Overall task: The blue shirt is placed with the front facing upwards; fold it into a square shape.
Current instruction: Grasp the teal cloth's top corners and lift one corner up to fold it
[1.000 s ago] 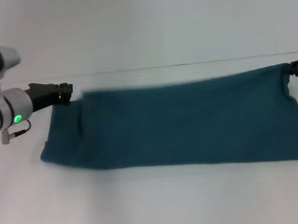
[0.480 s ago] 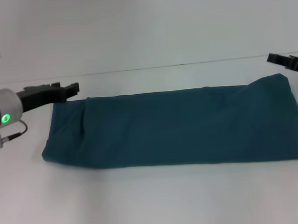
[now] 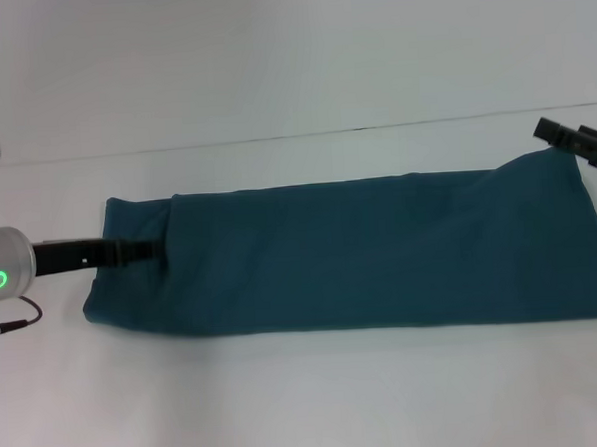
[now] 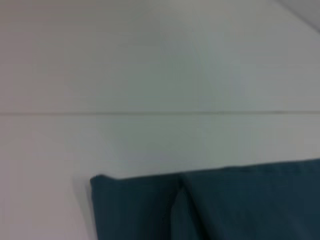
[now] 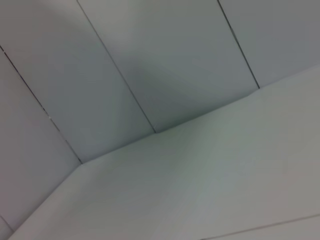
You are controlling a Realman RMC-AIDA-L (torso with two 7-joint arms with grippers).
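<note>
Blue shirt (image 3: 360, 255) lies flat on white tabletop (image 3: 308, 403), already folded into long horizontal band; lettering not visible. Judgement: lengthwise fold done, crosswise folds remain to reach square.

Left end effector (image 3: 140, 253) low over shirt's left end, beside darker overlapped flap; likely placed to take that end for next fold. Finger state: cannot tell.

Right end effector (image 3: 575, 141) above shirt's far right corner, apart from cloth; appears released, nothing held.

Left wrist view: shirt corner (image 4: 210, 205) with fold crease.
</note>
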